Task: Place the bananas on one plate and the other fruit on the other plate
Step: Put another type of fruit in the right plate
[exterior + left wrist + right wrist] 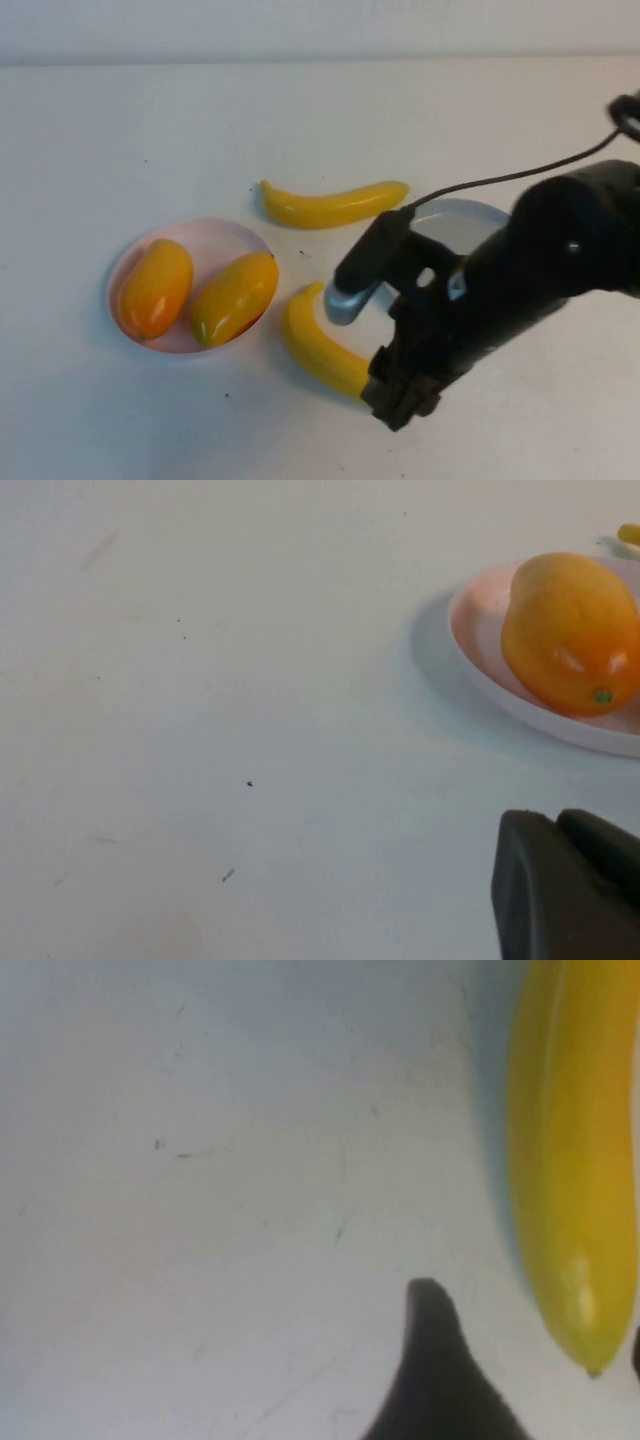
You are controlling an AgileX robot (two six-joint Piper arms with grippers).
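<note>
Place: a robot test bench, most like a lab.
Surface: bare white table [120,130], lightly scuffed and specked.
Backdrop: plain pale wall [300,25], nothing domestic.
Props: glossy plastic fruit [155,288] on plain plates [205,236].

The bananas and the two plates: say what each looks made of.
Both bananas look like glossy moulded plastic: even yellow, hard highlights. The pink plate and grey-blue plate look like smooth matte plastic or glazed ceramic; the look leaves it open. The right claw is at the near banana; the left claw is near the pink plate.
</note>
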